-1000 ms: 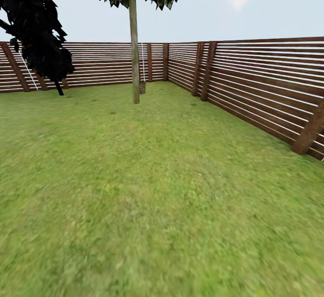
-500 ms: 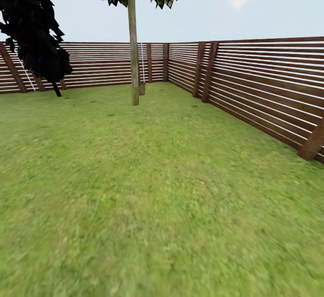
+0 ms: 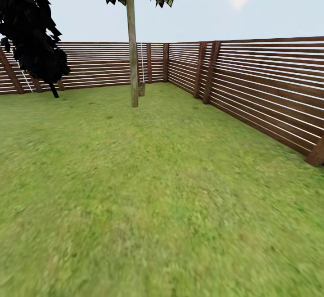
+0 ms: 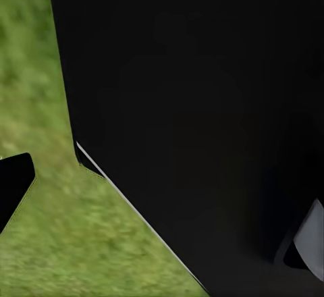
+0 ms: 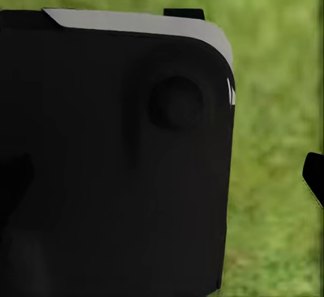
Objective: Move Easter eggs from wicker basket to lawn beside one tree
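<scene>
The lawn (image 3: 162, 189) spreads out ahead of me as flat bright green grass, bounded by the garden's brown slatted fence (image 3: 265, 90). The Easter eggs and the wicker basket are out of view. In the left wrist view a black part of my own body covers most of the picture, with grass (image 4: 61, 243) beside it and one dark fingertip (image 4: 12, 185) at the edge. The right wrist view likewise has a black body part over grass (image 5: 277, 108), with a dark fingertip (image 5: 314, 175) at the edge. Whether the jaws are open or shut cannot be told.
A thin trunk with a green leafy crown (image 3: 132, 63) stands far ahead near the fence corner. A dark black-leaved cypress-like plant (image 3: 31, 31) stands at the far left. The fence runs along the back and closes in along the right side (image 3: 315, 155).
The whole head view has shifted a little: the camera moved forward. The thin trunk and dark plant sit slightly further left, the near fence post further right. Nothing in the garden has moved.
</scene>
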You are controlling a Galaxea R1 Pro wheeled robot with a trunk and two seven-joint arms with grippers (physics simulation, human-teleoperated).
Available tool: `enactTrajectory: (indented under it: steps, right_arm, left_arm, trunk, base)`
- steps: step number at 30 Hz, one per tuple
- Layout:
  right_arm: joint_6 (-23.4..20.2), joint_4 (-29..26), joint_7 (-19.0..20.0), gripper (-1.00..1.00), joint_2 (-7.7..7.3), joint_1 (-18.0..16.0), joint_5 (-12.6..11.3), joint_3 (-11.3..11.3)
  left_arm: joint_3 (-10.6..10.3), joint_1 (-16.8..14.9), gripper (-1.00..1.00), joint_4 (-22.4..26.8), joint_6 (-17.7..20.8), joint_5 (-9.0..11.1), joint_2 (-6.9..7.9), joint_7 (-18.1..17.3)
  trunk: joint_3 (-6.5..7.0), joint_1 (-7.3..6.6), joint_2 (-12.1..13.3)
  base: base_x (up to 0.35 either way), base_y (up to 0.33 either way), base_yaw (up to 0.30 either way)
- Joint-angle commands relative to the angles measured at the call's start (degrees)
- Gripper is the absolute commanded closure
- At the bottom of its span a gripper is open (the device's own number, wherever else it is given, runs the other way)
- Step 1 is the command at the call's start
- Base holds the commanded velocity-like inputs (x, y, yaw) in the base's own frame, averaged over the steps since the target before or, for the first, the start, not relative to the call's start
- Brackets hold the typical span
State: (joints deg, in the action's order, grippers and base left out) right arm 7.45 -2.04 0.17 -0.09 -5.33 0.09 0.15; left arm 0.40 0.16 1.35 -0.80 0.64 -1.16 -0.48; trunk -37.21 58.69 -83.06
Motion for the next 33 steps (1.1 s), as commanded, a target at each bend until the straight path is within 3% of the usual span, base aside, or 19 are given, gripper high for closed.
enactTrajectory:
  steps: [1,33]
  right_arm:
    - [0.18,0.08,0.01,-1.00,0.01,-0.03,0.03,0.02]
    - [0.04,0.54,0.10,-1.00,0.42,-0.03,0.39,0.45]
  left_arm:
    - [0.04,0.02,-1.00,0.06,-0.08,0.07,0.00,-0.05]
    - [0.05,0.02,-1.00,0.05,-0.08,0.07,0.01,-0.05]
  trunk:
    - [-0.04,0.03,-0.02]
    - [-0.04,0.03,-0.02]
  base:
    - [0.343,0.000,0.000]
    - [0.342,0.000,0.000]
